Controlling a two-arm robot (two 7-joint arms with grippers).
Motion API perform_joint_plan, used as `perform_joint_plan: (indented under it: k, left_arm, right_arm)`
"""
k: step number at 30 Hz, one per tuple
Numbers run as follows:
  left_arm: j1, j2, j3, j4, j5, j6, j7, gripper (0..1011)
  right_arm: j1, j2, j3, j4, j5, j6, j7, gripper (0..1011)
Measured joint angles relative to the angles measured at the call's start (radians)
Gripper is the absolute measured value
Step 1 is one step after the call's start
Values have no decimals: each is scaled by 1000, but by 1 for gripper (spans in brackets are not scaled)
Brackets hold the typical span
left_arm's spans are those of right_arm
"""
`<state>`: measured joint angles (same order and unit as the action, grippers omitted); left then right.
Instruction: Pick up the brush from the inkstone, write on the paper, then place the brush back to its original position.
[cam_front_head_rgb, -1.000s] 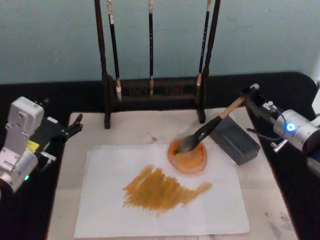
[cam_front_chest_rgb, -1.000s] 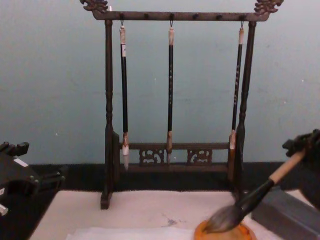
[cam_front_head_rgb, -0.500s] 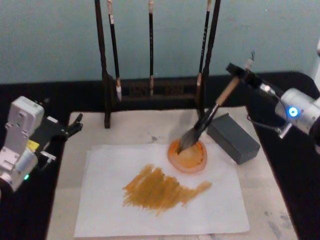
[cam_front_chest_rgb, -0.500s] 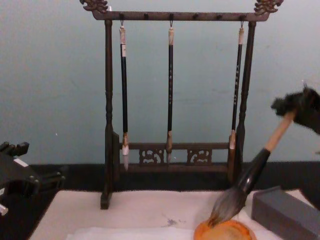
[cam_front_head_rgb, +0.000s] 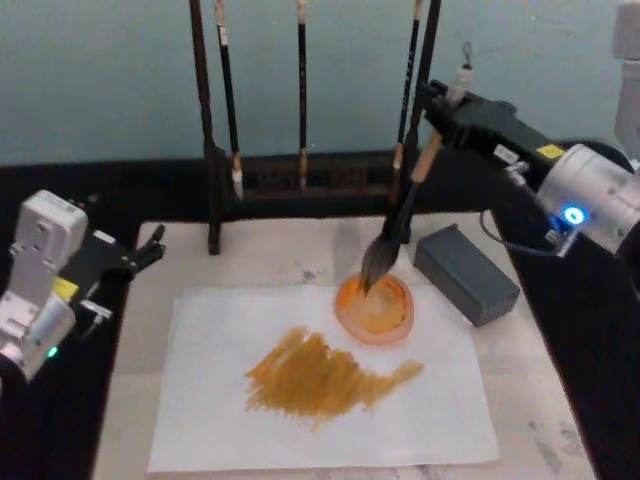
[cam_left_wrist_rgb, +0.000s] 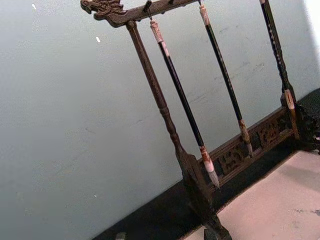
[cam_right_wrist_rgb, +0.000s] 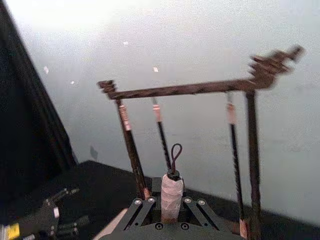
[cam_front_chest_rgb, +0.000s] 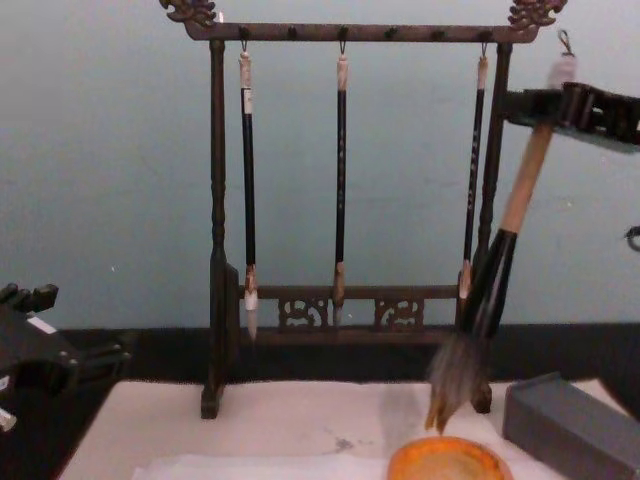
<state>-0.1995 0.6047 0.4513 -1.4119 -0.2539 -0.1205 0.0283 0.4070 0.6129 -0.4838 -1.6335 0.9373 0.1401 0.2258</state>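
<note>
R gripper (cam_front_head_rgb: 437, 108) clenched on brush (cam_front_head_rgb: 402, 215) top, tip just above dish (cam_front_head_rgb: 377, 340). Looks like pick-up's done. Next: swing over paper (cam_front_head_rgb: 420, 420), lower gently. L gripper (cam_front_head_rgb: 150, 250) parked far left.

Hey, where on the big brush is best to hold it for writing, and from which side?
Grip the tan upper handle of the brush, just below its whitish end, where the right gripper clamps it. Probably come from the robot's right: the rack stands close behind, and the bristles below look soft. The left gripper sits parked left.
</note>
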Motion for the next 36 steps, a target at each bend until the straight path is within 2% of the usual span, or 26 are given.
perform_joint_plan:
  k: [2,6,10,17,29,36]
  left_arm:
    - [0,0,0,0,0,0,0,1010]
    - [0,0,0,0,0,0,0,1010]
    - [0,0,0,0,0,0,0,1010]
    - [0,0,0,0,0,0,0,1010]
    - [0,0,0,0,0,0,0,1010]
    - [0,0,0,0,0,0,0,1010]
  right_arm:
    - [-7,10,-11,-25,-57,-25,-1,154]
    - [-18,21,-22,-47,-118,-49,-2,154]
    - [-25,20,-21,-50,-134,-53,7,154]
    - [-27,-3,-19,-29,-140,-52,39,154]
    - [-7,-66,-58,24,-187,-45,102,154]
    - [-19,-103,-89,19,-244,-66,115,154]
